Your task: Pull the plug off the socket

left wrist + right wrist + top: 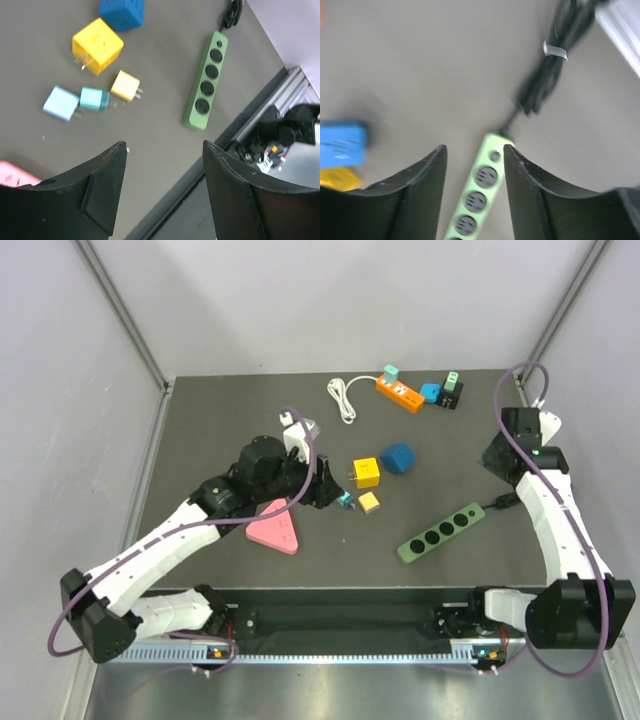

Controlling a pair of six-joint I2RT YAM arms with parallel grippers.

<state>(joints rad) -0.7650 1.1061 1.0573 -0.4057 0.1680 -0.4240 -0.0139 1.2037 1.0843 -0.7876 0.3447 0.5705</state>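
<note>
1. Left fingers (165, 145) spread wide, empty, above the desk (200, 420).
2. Light blue plug (61, 103) lies flat by a teal adapter (94, 98), perhaps touching it.
3. Green socket strip (440, 532) runs diagonally, cord end far-right.
4. Right fingers (475, 147) part-open, empty, over that end.

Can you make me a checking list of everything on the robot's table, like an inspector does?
Surface: dark grey table, no spills seen.
Job's things: orange power strip at the far edge, plugs on it; green power strip, all four sockets empty.
Clutter: yellow cube, blue cube, pink triangle, three small loose plugs.
Grippers: left gripper open, holding nothing; right gripper open, holding nothing.
Cables: white cable coiled by the orange strip; black cable bundled at the green strip's end.
Surroundings: pale walls, metal rail at the near edge.
</note>
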